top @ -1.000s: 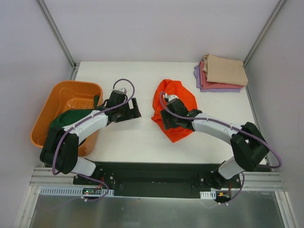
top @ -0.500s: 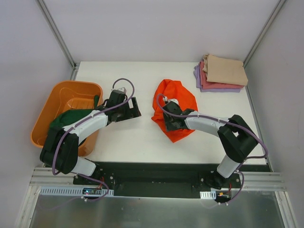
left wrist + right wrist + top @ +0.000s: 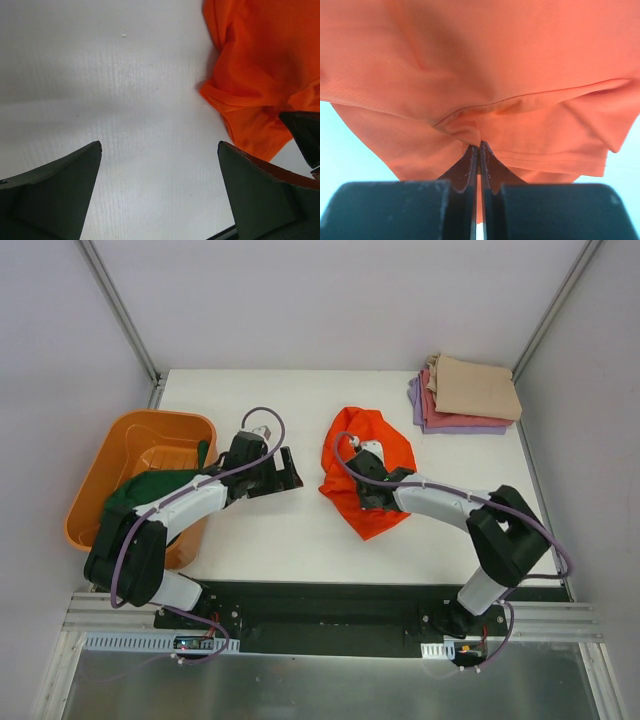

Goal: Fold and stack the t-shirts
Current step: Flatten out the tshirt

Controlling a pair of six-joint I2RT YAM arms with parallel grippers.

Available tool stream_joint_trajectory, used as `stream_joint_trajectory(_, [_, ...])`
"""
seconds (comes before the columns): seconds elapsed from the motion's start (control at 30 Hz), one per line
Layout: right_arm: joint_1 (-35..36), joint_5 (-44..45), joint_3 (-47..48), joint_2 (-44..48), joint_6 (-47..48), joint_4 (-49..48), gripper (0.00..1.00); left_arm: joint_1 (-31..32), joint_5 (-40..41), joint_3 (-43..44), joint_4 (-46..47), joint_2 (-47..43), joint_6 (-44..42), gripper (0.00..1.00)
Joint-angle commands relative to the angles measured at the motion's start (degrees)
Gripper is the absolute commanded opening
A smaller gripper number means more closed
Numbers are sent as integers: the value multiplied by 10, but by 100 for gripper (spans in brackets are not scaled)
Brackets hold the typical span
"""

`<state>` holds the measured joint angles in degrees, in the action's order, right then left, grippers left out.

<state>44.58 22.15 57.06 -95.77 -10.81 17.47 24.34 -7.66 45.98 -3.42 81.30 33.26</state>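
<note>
orange dominates the middle of the white tabletop (image 3: pixel 260 530): a bright orange soft cloth t-shirt (image 3: pixel 385 440) lies crumpled there, unfolded, one corner trailing toward the near edge. the right gripper (image 3: pixel 362 485) is down on its middle; in the right wrist view its two dark fingers are pressed together at the tips (image 3: pixel 479 150) with a puckered fold of the orange cloth (image 3: pixel 480 60) bunched right where they meet, so it has a pinch of the shirt. the left gripper (image 3: pixel 290 472) hovers over bare table just left of the shirt, jaws spread wide with nothing between them (image 3: pixel 157 150), the shirt's edge (image 3: pixel 260 65) off to one side. a dark green cloth t-shirt (image 3: pixel 150 490) lies inside the rigid orange plastic tub (image 3: pixel 130 435) at the table's left edge. at the far right corner sits a folded stack, tan t-shirt (image 3: pixel 478 388) on top, pink-red t-shirt (image 3: pixel 432 405) under it, lavender t-shirt (image 3: pixel 414 392) at the bottom
</note>
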Motion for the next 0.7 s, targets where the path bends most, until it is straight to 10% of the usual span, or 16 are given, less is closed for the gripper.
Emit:
stream_joint_trajectory(0.0, [-24,47,23,82,30,9,1,16,-86,-4,62,3,-13,99])
stream_joint_trajectory(0.67, [-281,17,1,235,38,63,1,293,17,177,4,218,37,96])
